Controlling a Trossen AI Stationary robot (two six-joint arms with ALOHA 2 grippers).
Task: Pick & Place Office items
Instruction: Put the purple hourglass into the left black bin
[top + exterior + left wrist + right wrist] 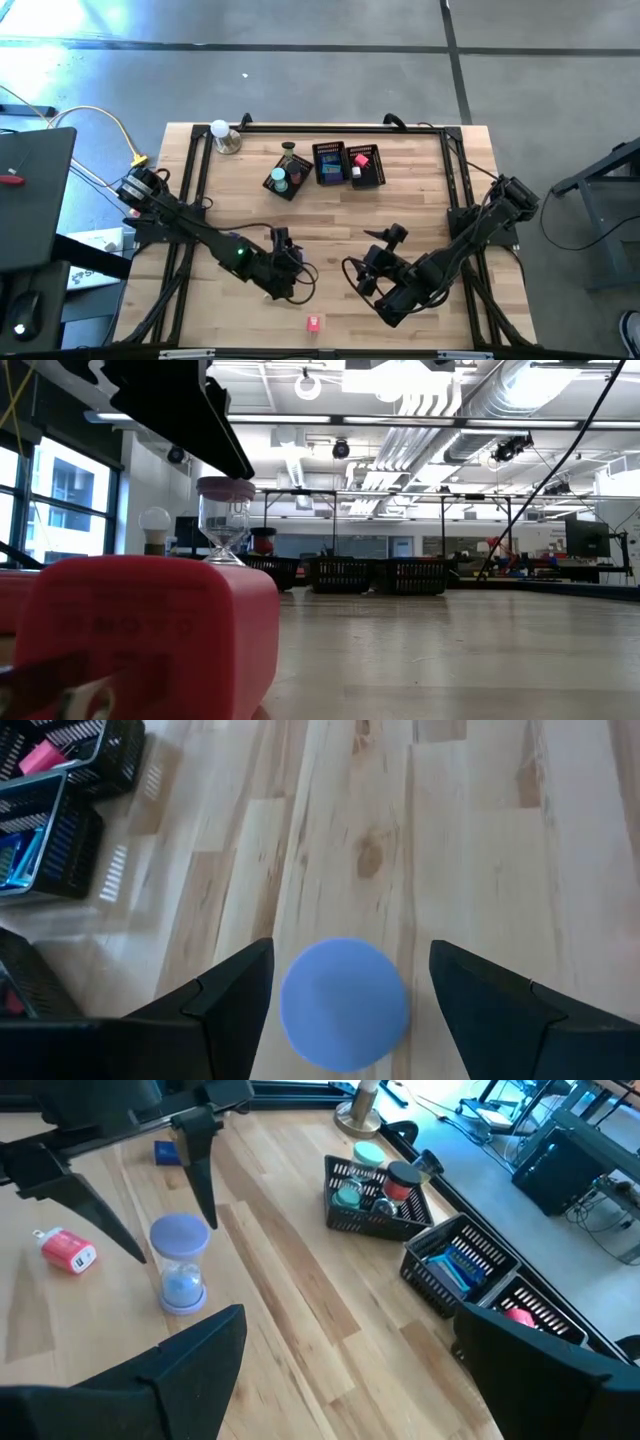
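Note:
A small hourglass with a blue top point(180, 1265) stands upright on its base on the wooden table. My left gripper point(350, 948) hangs over it, open, one finger on either side of the round blue cap point(345, 1004), with a narrow gap showing on both sides. In the high view my left gripper point(283, 242) covers the hourglass. A red and white item point(65, 1248) lies near the table's front edge point(314, 322), and a small blue piece point(165, 1152) lies beyond. My right gripper point(350, 1320) waits open at mid right point(380, 250), holding nothing.
Three black mesh baskets stand in a row at the back: one with teal and red cylinders point(375, 1200), one with blue pieces point(455, 1270), one with a pink piece point(525, 1315). A white ball on a metal base point(222, 135) stands at the back left. Bare wood lies between the arms.

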